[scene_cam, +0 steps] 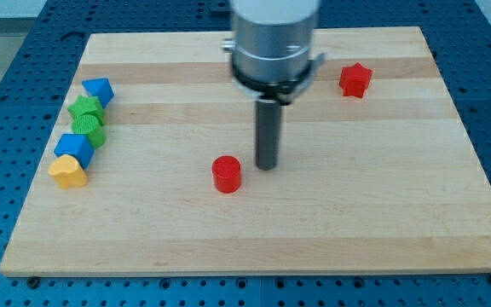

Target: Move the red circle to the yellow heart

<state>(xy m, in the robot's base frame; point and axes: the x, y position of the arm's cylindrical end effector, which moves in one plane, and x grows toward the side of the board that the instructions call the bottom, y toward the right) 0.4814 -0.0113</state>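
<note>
The red circle is a short red cylinder lying near the middle of the wooden board. The yellow heart lies at the view's left, at the bottom end of a column of blocks. My tip is the lower end of the dark rod and rests on the board just to the right of the red circle, slightly above it in the view, with a small gap between them.
Above the yellow heart a column holds a blue block, a green block, another green block and a blue block. A red star lies at the upper right. The board sits on a blue perforated table.
</note>
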